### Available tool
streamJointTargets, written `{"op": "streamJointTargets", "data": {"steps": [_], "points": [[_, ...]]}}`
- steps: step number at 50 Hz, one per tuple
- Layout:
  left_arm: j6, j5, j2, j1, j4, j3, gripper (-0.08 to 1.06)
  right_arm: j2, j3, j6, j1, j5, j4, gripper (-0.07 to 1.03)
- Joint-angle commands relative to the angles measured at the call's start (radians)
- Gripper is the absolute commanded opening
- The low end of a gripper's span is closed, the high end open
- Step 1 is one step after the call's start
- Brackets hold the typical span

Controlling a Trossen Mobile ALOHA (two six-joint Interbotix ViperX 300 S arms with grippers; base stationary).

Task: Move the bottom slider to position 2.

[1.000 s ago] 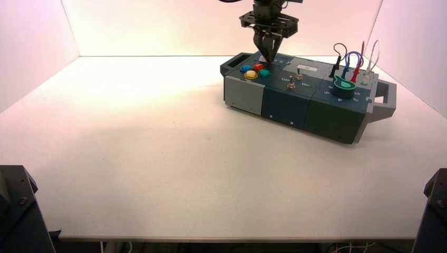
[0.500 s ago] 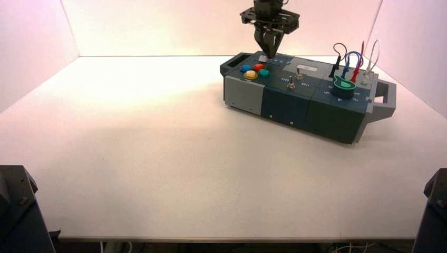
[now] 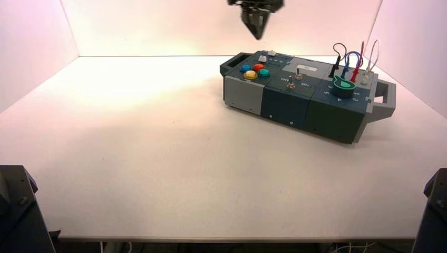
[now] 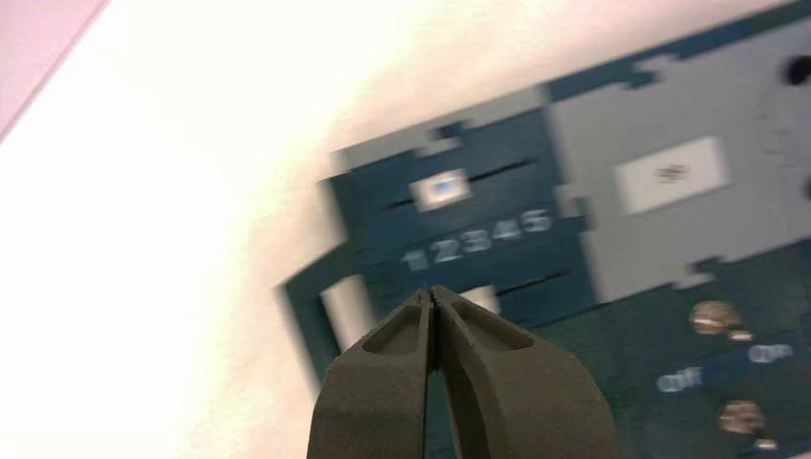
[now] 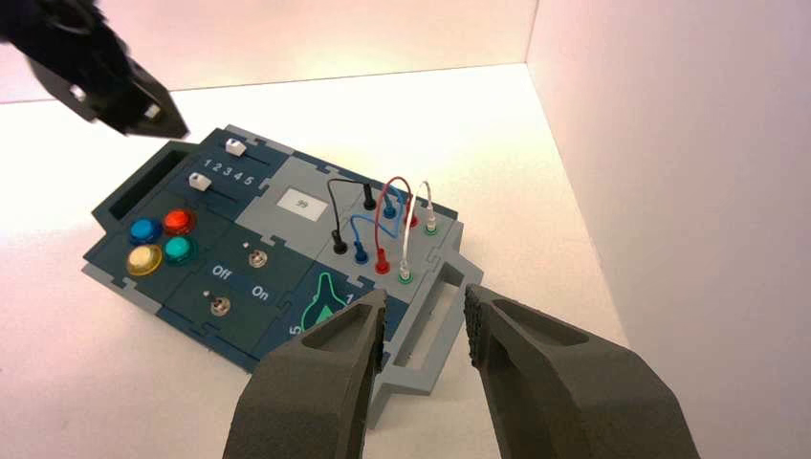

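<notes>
The bottom slider (image 3: 262, 58) is a small whitish knob on the dark blue box (image 3: 284, 103), just behind the coloured buttons. It also shows in the right wrist view as the bottom slider (image 5: 200, 182), beside the printed row 1 2 3 4 5. My left gripper (image 3: 257, 36) hangs shut well above the box's far left end, holding nothing and touching nothing. In its own wrist view the left gripper (image 4: 432, 292) half covers the bottom slider (image 4: 485, 297). My right gripper (image 5: 424, 311) is open, away from the box.
A second slider (image 3: 272, 52) sits behind the first. Four round buttons (image 3: 254, 70), two toggle levers (image 3: 294, 77), a green knob (image 3: 343, 86) and looped wires (image 3: 352, 60) fill the box top. White walls close the table's back and sides.
My left gripper has lifted from the slider area straight up and slightly left, staying shut. The rear slider's knob, covered a second ago, now shows.
</notes>
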State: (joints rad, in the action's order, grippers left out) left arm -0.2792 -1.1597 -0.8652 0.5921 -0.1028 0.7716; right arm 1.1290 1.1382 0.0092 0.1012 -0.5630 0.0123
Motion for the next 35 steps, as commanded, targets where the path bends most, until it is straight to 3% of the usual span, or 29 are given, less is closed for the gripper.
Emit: {"op": "streamJointTargets", "data": {"steps": [1, 21, 28, 35], "points": [[-0.002, 0.002, 0.072, -0.028, 0.002, 0.003, -0.03, -0.005, -0.015, 0.003, -0.003, 0.012, 0.003, 0.45], [-0.003, -0.025, 0.092, -0.044, -0.008, 0.025, -0.03, -0.005, -0.014, 0.003, -0.003, 0.012, 0.005, 0.45], [-0.008, -0.071, 0.169, -0.046, -0.015, 0.043, -0.03, -0.005, -0.014, 0.003, -0.003, 0.012, 0.005, 0.45], [-0.014, -0.08, 0.291, -0.046, -0.031, -0.003, -0.03, -0.005, -0.015, 0.0, -0.008, 0.012, 0.005, 0.45]]}}
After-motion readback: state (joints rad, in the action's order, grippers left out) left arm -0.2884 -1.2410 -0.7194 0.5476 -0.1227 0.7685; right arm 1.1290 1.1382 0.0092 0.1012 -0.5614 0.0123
